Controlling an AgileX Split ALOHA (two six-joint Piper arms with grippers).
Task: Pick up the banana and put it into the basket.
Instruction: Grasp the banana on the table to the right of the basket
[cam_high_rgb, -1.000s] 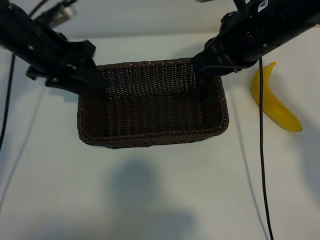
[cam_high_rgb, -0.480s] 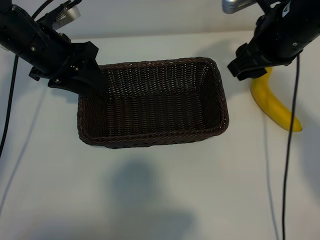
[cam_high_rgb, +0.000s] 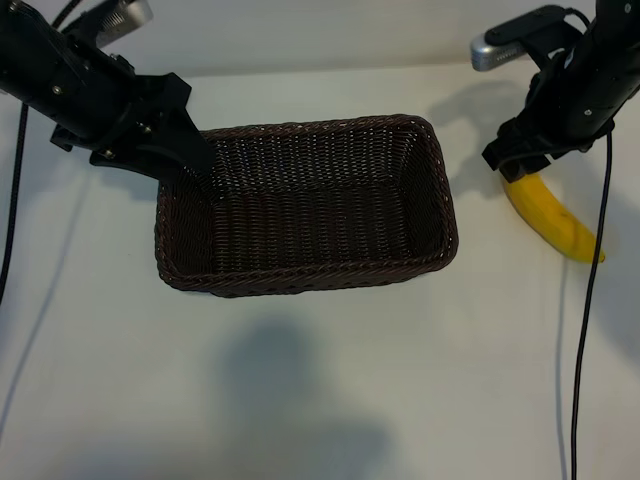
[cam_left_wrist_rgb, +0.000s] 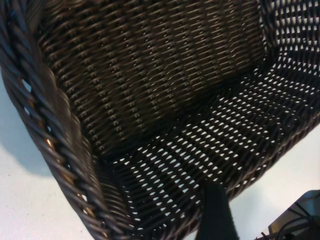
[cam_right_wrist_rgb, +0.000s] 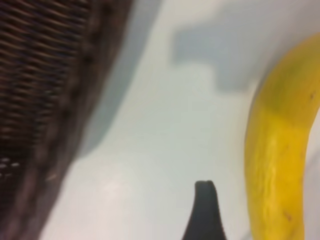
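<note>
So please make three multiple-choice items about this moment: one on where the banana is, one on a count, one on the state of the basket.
1. Where is the banana?
A. inside the basket
B. on the table, at the basket's right end, outside it
C. held up in the left gripper

2. How many bananas are in view?
A. one
B. two
C. three

3. What is the state of the basket?
A. tipped on its side
B. full of fruit
C. upright and empty

Answers:
1. B: the exterior view shows it lying on the white table, apart from the rim, with the right gripper above its upper end.
2. A: only one yellow fruit shows in any view.
3. C: its woven floor is bare, and the left gripper is at its left end.
</note>
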